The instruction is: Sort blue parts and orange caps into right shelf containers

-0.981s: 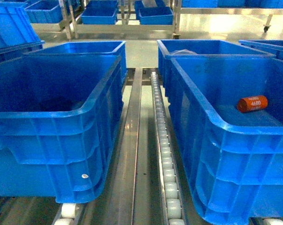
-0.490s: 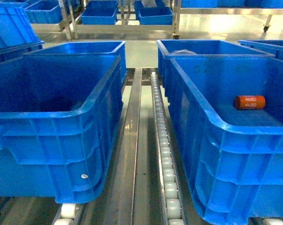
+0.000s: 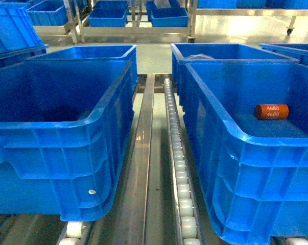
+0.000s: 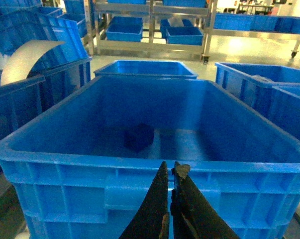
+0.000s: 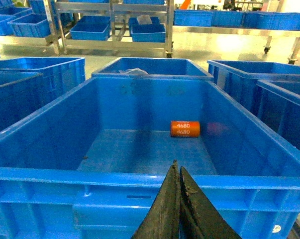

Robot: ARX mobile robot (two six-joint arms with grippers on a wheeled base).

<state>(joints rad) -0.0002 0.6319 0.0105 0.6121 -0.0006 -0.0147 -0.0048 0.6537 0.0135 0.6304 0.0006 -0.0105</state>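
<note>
One orange cap [image 3: 271,111] marked "4680" lies on its side on the floor of the near right crate [image 3: 234,133], towards the far end. The right wrist view shows the same orange cap [image 5: 185,128] inside that crate [image 5: 140,177]. My right gripper [image 5: 177,170] is shut and empty, just outside the near rim. In the left wrist view a dark blue part [image 4: 139,137] rests on the floor of the left crate [image 4: 140,162]. My left gripper [image 4: 170,170] is shut and empty before that crate's near wall. Neither gripper shows in the head view.
A roller track [image 3: 178,168] and a steel rail [image 3: 143,148] run between the two near crates. More blue crates [image 3: 220,51] stand behind them, and metal shelves [image 3: 138,20] hold others at the back. A white curved sheet [image 4: 25,57] sits at the left.
The orange cap turned from a tilted lie to level and shifted slightly left on the crate floor, then lay still. Both my grippers moved and shut; nothing else moved.
</note>
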